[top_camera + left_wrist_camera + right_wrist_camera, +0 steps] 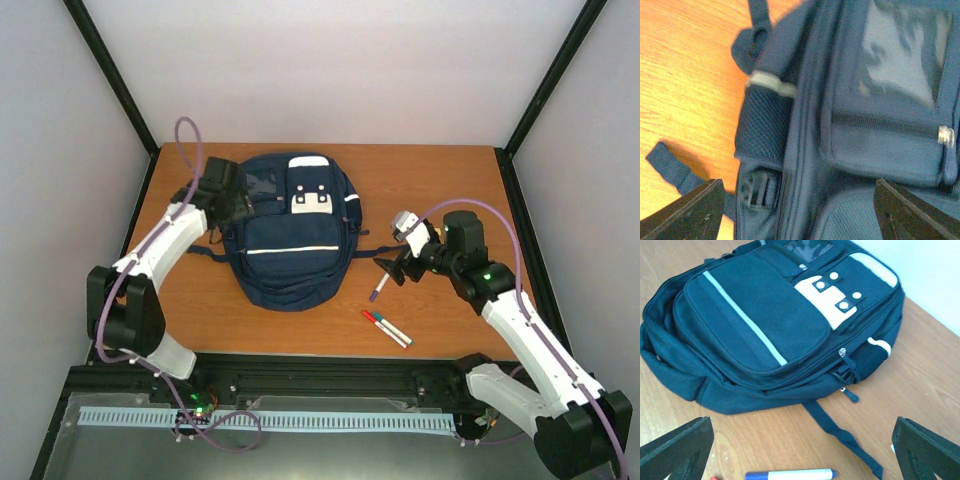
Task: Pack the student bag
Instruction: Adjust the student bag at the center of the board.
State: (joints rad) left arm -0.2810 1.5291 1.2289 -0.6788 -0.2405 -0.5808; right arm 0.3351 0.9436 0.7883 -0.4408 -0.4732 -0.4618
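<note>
Black left gripper (238, 207) stands wide open and empty over the left side pocket of the navy-blue student bag (295, 250), which lies front-up in the middle of the wooden table (450, 185). Right of it, the right gripper (393, 268) hangs wide open and empty above a purple-capped marker (380, 287).

A robot lab test booth: plain white panels (330, 70) close the back and sides, black metal posts (108, 70) rise in the upper corners, and the left arm (160, 240) and right arm (525, 325) are bolted to a black metal rail along the bottom.
</note>
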